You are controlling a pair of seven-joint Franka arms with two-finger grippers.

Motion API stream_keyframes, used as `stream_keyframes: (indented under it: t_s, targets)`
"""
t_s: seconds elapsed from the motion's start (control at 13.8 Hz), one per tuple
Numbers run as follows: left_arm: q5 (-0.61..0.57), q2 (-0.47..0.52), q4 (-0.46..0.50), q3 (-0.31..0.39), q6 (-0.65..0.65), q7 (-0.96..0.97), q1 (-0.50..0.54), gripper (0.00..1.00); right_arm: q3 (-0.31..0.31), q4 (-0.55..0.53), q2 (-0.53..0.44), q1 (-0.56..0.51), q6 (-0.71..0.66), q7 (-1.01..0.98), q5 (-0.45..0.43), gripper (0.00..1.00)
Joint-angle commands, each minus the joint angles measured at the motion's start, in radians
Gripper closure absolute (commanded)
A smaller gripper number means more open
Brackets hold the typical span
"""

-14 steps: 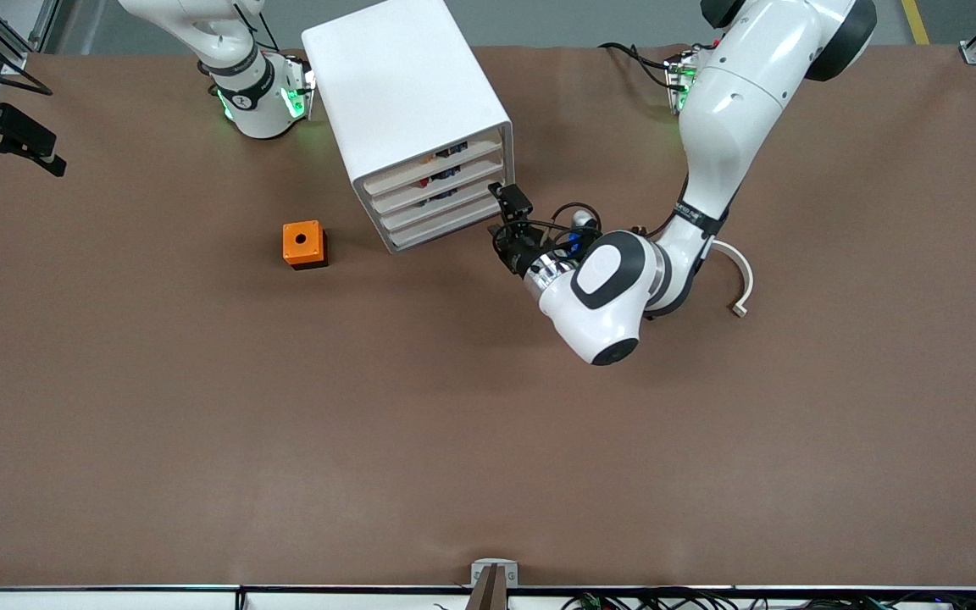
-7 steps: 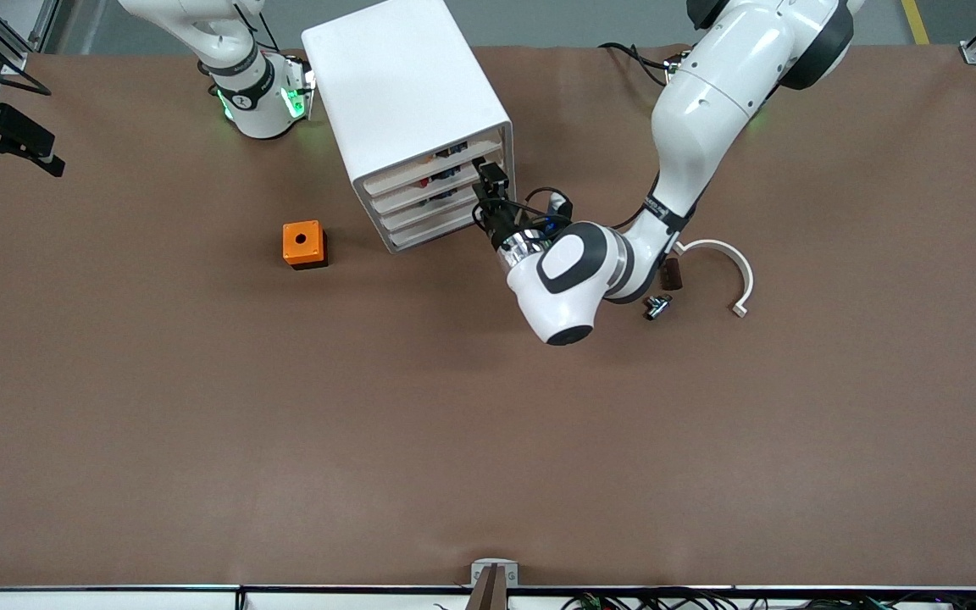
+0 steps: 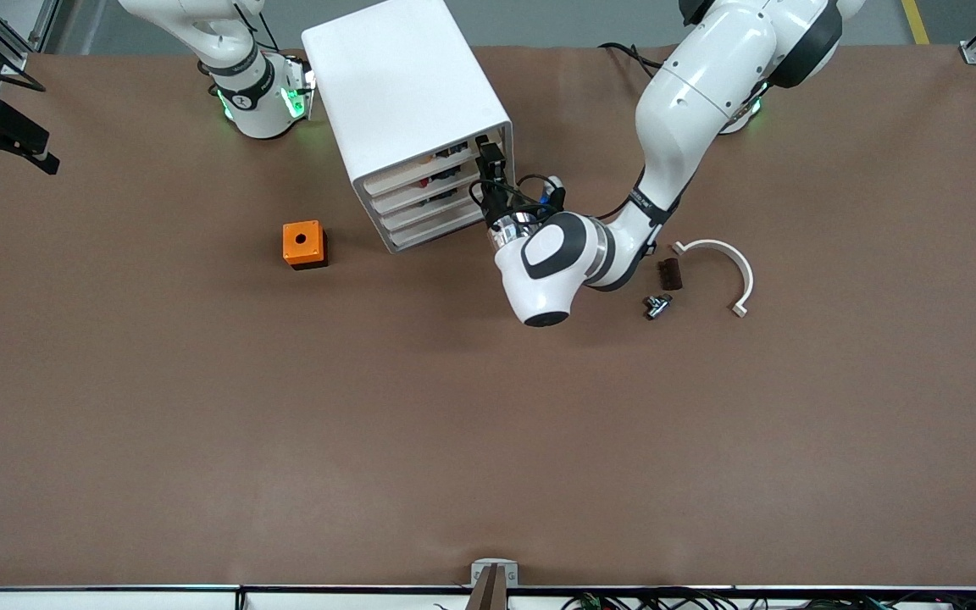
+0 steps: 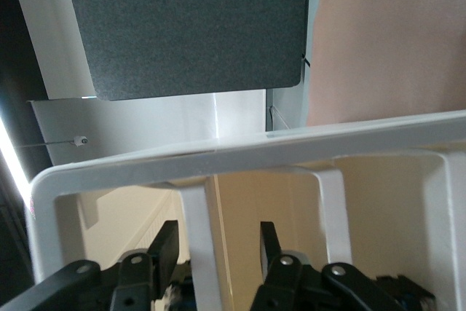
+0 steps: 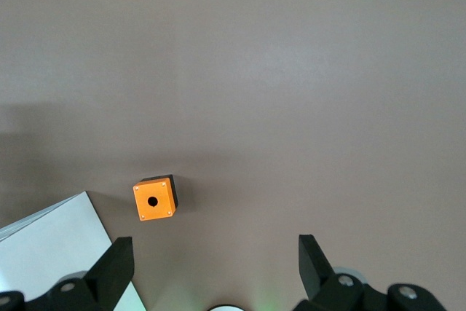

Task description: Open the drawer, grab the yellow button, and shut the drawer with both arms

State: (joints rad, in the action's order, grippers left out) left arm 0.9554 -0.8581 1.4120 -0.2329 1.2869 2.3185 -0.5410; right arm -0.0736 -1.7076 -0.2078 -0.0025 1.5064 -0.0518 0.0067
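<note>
Drawer (image 3: 430, 166), top of cabinet (image 3: 403, 93): left tool (image 4: 215, 247) seemingly straddles its handle (image 4: 195, 216), fingers apart, to pull; right tool (image 5: 211, 267) waits open.

We see a matt brown counter (image 3: 200, 407), a smooth white plastic cabinet (image 3: 395, 85), glossy white arm shells (image 3: 691, 76), an orange plastic cube (image 3: 302, 241), and a shiny metal fitting (image 3: 656, 305).
</note>
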Motion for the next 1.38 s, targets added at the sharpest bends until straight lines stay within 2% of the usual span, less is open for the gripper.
stream_keyframes:
  t_s: [0.0, 0.15, 0.29, 0.51, 0.65, 0.8, 0.87, 1.09, 1.31]
  targets:
    - [0.006, 0.016, 0.027, 0.000, -0.024, 0.016, -0.025, 0.63, -0.005, 0.051, 0.022, -0.011, -0.015, -0.002, 0.004, 0.00]
    - [0.006, 0.017, 0.027, -0.006, -0.031, 0.018, -0.031, 0.77, -0.015, 0.056, 0.071, -0.008, -0.014, 0.000, -0.004, 0.00]
    - [0.006, 0.017, 0.019, -0.003, -0.031, 0.021, -0.020, 0.85, -0.014, 0.066, 0.105, -0.007, -0.008, -0.003, -0.007, 0.00]
    - [0.012, 0.017, 0.016, 0.001, -0.031, 0.055, 0.009, 0.92, -0.015, 0.088, 0.235, -0.011, 0.002, -0.003, -0.019, 0.00]
    - [0.025, 0.016, 0.012, 0.003, -0.029, 0.053, 0.038, 0.92, -0.017, 0.126, 0.324, -0.013, -0.006, -0.005, -0.046, 0.00]
    - [0.049, 0.013, 0.001, 0.004, -0.027, 0.053, 0.068, 0.92, -0.014, 0.140, 0.331, 0.005, -0.011, 0.015, -0.059, 0.00]
    - [0.054, 0.010, -0.007, 0.004, -0.026, 0.053, 0.087, 0.92, -0.009, 0.140, 0.331, 0.010, -0.012, 0.064, -0.050, 0.00]
    - [0.065, 0.007, -0.011, 0.006, -0.017, 0.053, 0.134, 0.91, -0.008, 0.135, 0.326, 0.103, -0.044, 0.416, -0.007, 0.00]
    - [0.066, 0.007, -0.021, 0.006, 0.011, 0.053, 0.182, 0.90, -0.008, 0.132, 0.329, 0.286, -0.031, 0.833, 0.009, 0.00]
